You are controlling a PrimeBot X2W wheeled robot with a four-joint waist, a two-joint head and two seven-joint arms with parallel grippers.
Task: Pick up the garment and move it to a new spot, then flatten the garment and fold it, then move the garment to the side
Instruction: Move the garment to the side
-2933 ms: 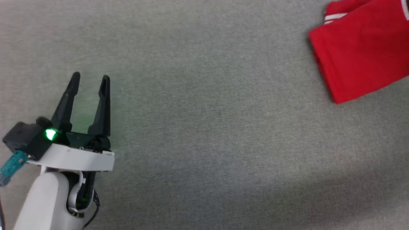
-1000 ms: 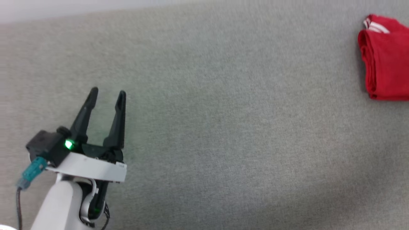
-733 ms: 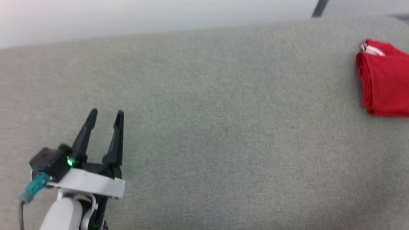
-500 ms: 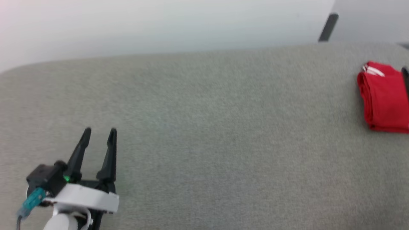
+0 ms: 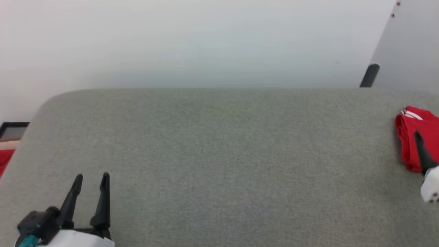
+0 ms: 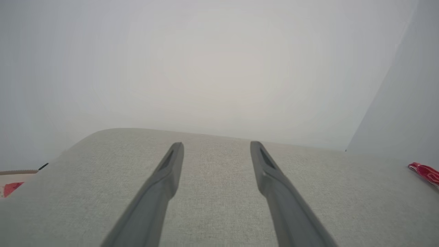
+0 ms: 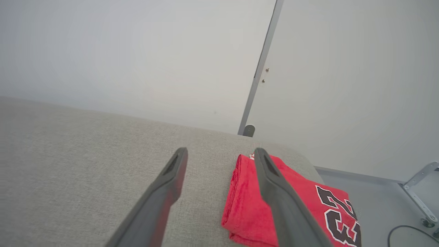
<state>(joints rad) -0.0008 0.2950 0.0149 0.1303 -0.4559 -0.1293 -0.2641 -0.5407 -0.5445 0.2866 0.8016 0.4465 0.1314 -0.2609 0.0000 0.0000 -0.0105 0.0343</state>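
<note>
Left gripper [image 5: 92,175]: long, dark, tapering fingers stood wide apart with nothing between them, above the near left part of the surface [image 5: 219,144]. Right gripper [image 7: 220,150]: fingers equally spread and empty. In the right wrist view one finger crossed in front of the garment [image 7: 247,202]; contact could not be told. The garment, a red jersey tee, lay folded in a thick, compact stack at the right end of the surface, near its rounded corner. The soft layered fold edge faced the middle, black white-outlined block characters [image 7: 337,212] were on top, and white striped trim showed at the far end. The surface was grey coarse-woven fabric with rounded edges.
</note>
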